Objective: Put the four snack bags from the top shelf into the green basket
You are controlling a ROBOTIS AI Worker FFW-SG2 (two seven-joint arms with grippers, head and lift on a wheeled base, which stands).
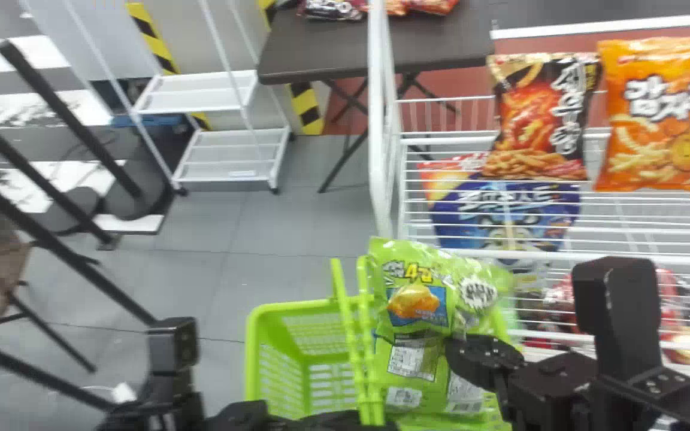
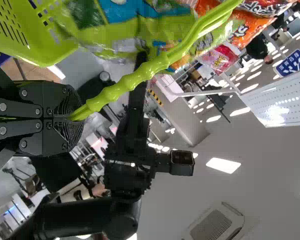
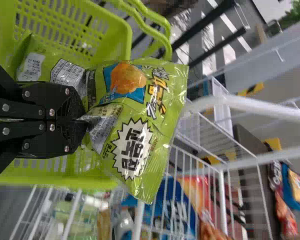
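Closed fingers of the right gripper [image 3: 84,120] pinched the gathered film of a green snack bag [image 3: 162,122] above the green basket [image 1: 297,308], at bottom center of the head camera's frame. The held bag's lower part hung inside, beneath the pinch. Pressed together on a basket handle [image 2: 140,72], the left gripper [image 2: 74,116] had hold at the frame's bottom edge. Light, soft and puffed with air, the bag looked apt to swing on its pinched fold, its glossy film prone to slip and its contents likely to crumble under a hard squeeze. Gathered film seemed a safer hold than the plump middle. At upper right, a black-and-red bag [image 1: 539,120] and an orange bag [image 1: 659,114] stood on the white rack [image 1: 441,140], probably best taken near a seam
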